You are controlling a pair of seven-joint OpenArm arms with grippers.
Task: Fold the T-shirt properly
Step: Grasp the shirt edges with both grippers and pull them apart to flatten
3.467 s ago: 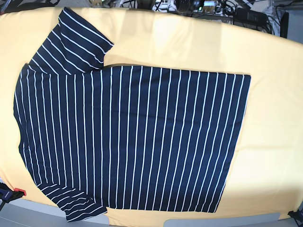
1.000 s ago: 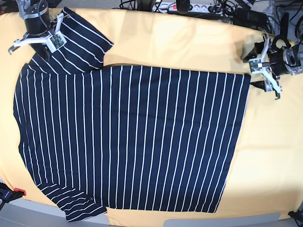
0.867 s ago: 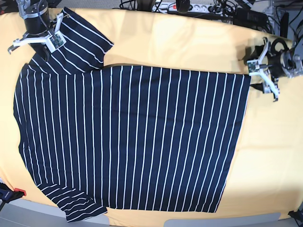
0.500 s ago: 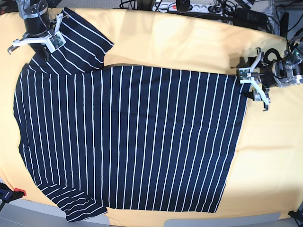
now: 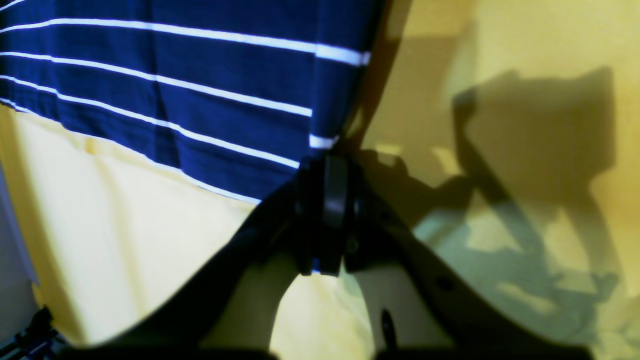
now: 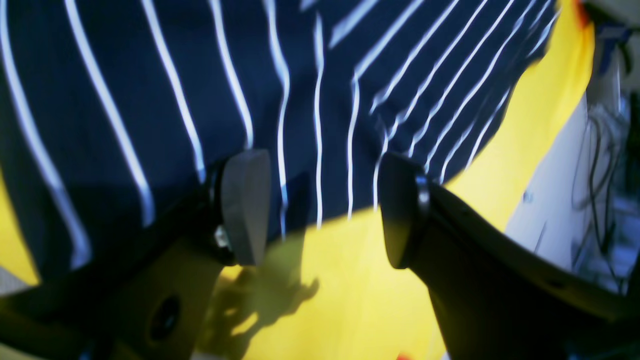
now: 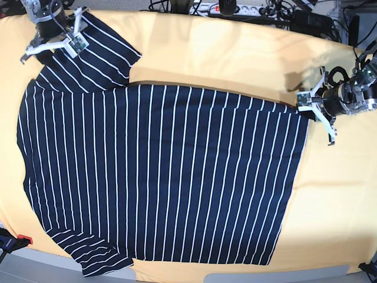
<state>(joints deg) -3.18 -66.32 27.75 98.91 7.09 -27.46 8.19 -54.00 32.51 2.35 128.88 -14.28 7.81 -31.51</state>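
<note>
L wrist cam: I've got my L gripper [image 5: 325,167] closed, w/ a corner of the T-shirt [image 5: 200,75] pinched between its fingertips. The cloth runs up and off to one side over the pale table [image 5: 125,225]. Prob. holding there b/c a corner gives a clean edge to fold from.

R wrist cam: my R gripper [image 6: 320,210] is open, fingers well apart, nothing gripped, w/ striped cloth beyond and between them. I'd guess it's placed for a matching pinch; closing now w/o checking depth could miss the fabric or bunch it.

Base cam: shirt's spread across the table, body mostly flat, sleeve [image 7: 109,50] sticking out top L of view and a small flap [image 7: 94,253] at bottom L. L grip is at the body's upper corner on view R; R one's over the sleeve. Fold looks barely begun, imo; next, secure the R side, then lift both evenly. No container in any view, so no contents to report.
</note>
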